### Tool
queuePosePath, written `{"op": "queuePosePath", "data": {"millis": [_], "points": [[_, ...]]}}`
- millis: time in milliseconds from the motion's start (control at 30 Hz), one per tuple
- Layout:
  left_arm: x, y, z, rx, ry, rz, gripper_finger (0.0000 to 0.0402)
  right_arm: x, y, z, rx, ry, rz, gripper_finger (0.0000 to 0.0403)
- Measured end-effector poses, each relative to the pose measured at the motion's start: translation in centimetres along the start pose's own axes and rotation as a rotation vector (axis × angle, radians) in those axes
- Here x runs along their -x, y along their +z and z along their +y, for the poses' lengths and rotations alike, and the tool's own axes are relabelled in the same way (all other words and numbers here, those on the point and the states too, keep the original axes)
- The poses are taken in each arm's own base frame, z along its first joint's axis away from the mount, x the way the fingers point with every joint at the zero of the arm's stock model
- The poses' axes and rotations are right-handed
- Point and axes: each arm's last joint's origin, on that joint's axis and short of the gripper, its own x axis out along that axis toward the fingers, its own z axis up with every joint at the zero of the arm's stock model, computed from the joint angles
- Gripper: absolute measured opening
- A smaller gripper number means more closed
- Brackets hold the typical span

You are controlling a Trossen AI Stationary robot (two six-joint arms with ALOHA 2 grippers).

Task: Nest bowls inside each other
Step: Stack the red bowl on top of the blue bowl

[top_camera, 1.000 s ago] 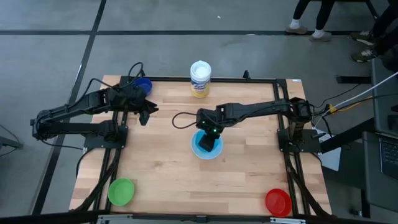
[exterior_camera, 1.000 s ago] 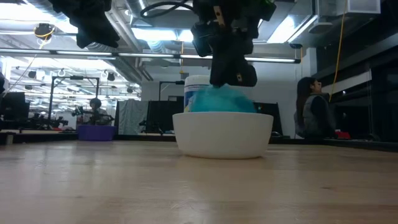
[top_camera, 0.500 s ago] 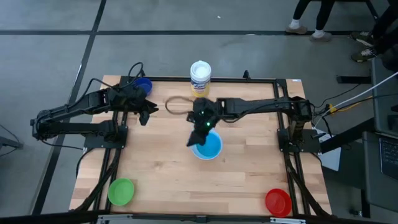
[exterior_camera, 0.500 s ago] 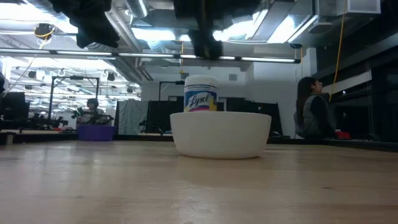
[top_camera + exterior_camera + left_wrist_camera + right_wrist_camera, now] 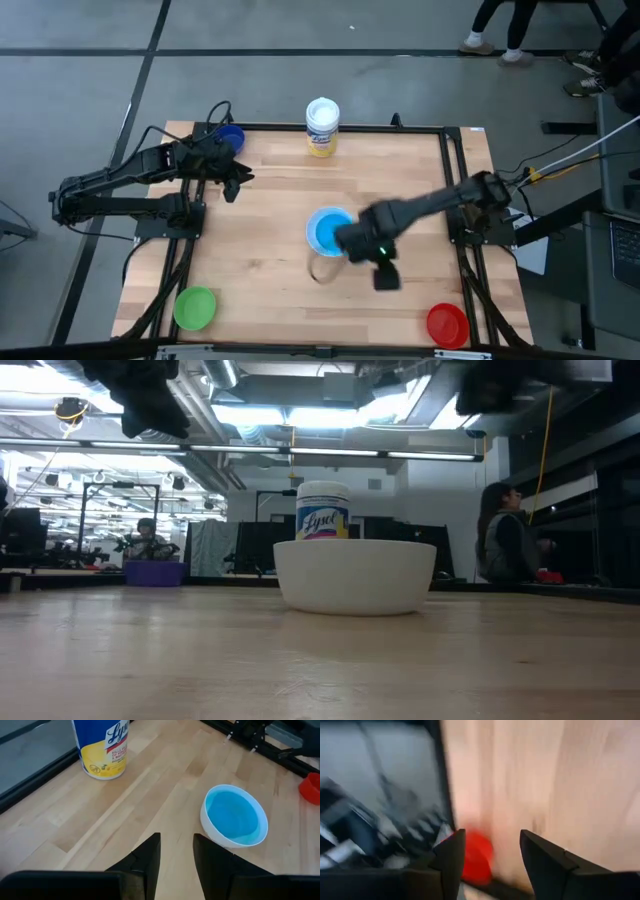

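High view has the right gripper just beside the white bowl, toward the red bowl at the table's near right corner; its fingers stand apart, holding nothing. The light blue bowl sits nested in the white one (mid-table). The left gripper, fingers slightly parted and empty, hangs near the dark blue bowl. The green bowl lies at the near left corner.
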Motion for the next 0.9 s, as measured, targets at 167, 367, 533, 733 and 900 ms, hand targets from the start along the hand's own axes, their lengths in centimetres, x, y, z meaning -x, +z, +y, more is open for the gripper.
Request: {"op": "queuePosePath", "data": {"millis": [167, 367, 533, 733, 900], "points": [[0.0, -0.2, 0.0, -0.010, -0.002, 0.018, 0.0112, -5.6, -2.2, 0.8, -0.035, -0.033, 0.177, 0.0207], [0.0, -0.3, 0.1, -0.017, 0.003, 0.035, 0.0112, -11.2, -5.6, 2.1, -0.077, -0.011, 0.324, 0.0221], [0.0, -0.3, 0.1, -0.018, 0.003, 0.036, 0.0112, -13.4, -8.1, 3.1, -0.115, 0.054, 0.352, 0.0215], [0.0, -0.3, 0.1, -0.018, 0.003, 0.036, 0.0112, -13.8, -8.9, 3.2, -0.199, 0.083, 0.296, 0.0202], [0.0, -0.3, 0.1, -0.018, 0.003, 0.036, 0.0112, -13.8, -8.7, 3.0, -0.200, 0.039, 0.237, 0.0205]]}}
